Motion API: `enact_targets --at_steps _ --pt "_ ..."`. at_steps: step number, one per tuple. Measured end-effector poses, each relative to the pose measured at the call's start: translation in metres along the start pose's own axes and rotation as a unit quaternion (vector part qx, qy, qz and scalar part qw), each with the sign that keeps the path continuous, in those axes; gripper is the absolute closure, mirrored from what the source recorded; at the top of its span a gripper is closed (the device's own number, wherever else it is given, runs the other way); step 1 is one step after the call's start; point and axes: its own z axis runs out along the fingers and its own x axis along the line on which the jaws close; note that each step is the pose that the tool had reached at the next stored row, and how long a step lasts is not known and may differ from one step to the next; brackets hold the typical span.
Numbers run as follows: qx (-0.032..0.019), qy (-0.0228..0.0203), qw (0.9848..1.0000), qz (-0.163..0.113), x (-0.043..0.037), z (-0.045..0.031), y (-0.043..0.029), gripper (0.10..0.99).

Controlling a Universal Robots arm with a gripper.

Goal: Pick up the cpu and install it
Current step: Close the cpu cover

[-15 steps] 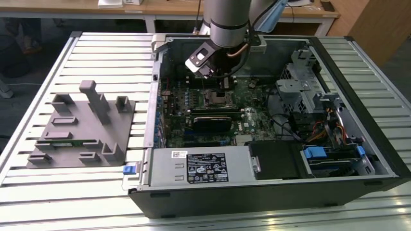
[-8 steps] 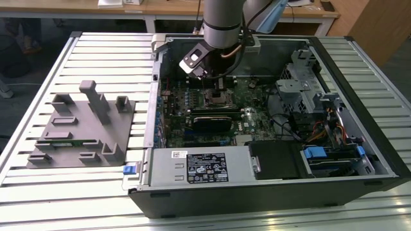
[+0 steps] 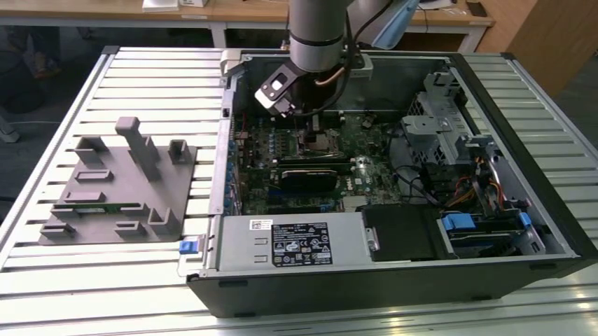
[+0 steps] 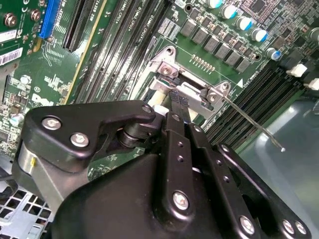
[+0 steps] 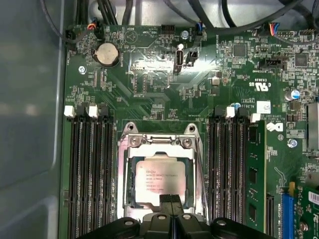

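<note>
In the exterior view we see the arm reaching down into an open computer case that lies on a slatted table. The gripper hangs low over the middle of the green motherboard. On the exterior view's left, well apart from the case, a grey holder tray sits on the table. In the second wrist view we look along the black gripper towards the board. Its fingers run together to one narrow tip, and we see nothing between them. That tip points into the silver socket bracket, and a thin lever rod slants away beside it. Dark memory slots and a row of small capacitors lie around the socket. In the first wrist view the cpu lies flat and square inside the socket, pale top upward, within the metal bracket. The gripper shows as a slim dark tip over the middle of one edge of the cpu, the two fingers pressed side by side and far narrower than the chip. We cannot tell whether the tip touches the cpu or hovers just above it. Empty memory slots flank the socket on one side, a green memory stick stands on the other, and a coin battery sits further off on the board.
</note>
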Motion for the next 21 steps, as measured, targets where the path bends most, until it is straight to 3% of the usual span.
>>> enact_targets --at_steps 15,21 --pt "-0.0001 -0.0002 1.0000 0.000 0.0002 0.0122 -0.0033 0.980" --pt "-0.0002 0.0000 1.0000 0.000 0.0003 0.0135 -0.0016 0.980"
